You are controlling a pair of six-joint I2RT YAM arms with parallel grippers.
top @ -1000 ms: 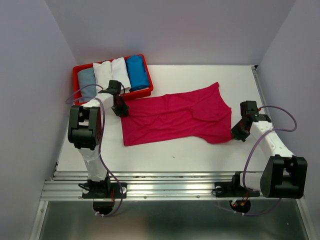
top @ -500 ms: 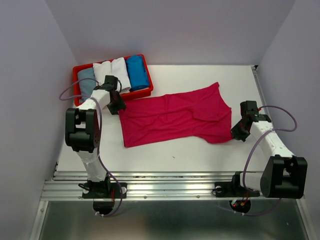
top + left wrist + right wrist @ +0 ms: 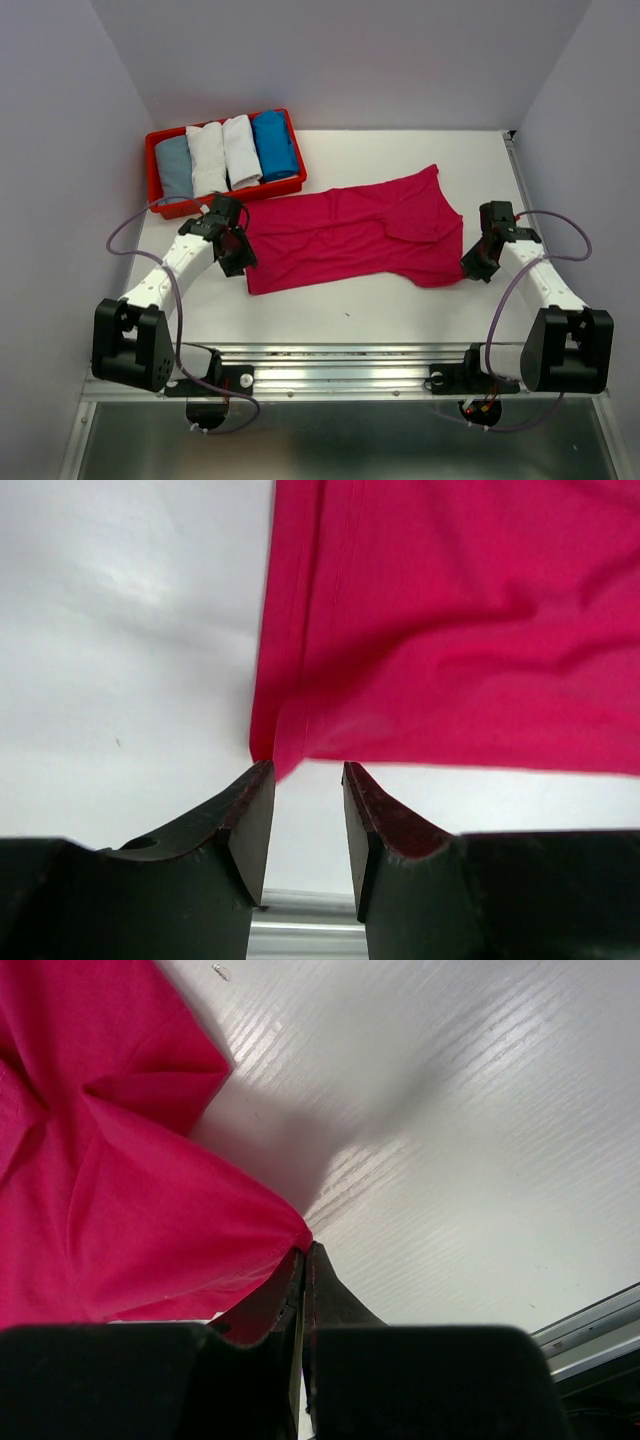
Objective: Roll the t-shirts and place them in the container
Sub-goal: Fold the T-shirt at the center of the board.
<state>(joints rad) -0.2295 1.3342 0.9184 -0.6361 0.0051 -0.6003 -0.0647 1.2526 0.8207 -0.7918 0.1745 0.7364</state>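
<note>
Biggest risk: lopsided pull on magenta t-shirt (image 3: 350, 235), spread wrinkled mid-table, held at one end only. Right claw (image 3: 303, 1255) pinched shut on its right-hand edge; left claw (image 3: 308, 775) half-wide, straddling the near-left corner, gripping nothing, so could close on air or bunch the cloth. Pale purple walls (image 3: 350, 60) close on three sides; white table (image 3: 420, 300), smooth, likely slippery; red tray (image 3: 152, 165) far-left, holding four rolled t-shirts (image 3: 228, 150)

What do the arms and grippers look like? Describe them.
Both the left arm and right arm have white links, bulky black joints and a looping lilac cable. The left gripper and right gripper are black, with two tapered fingers each.
</note>
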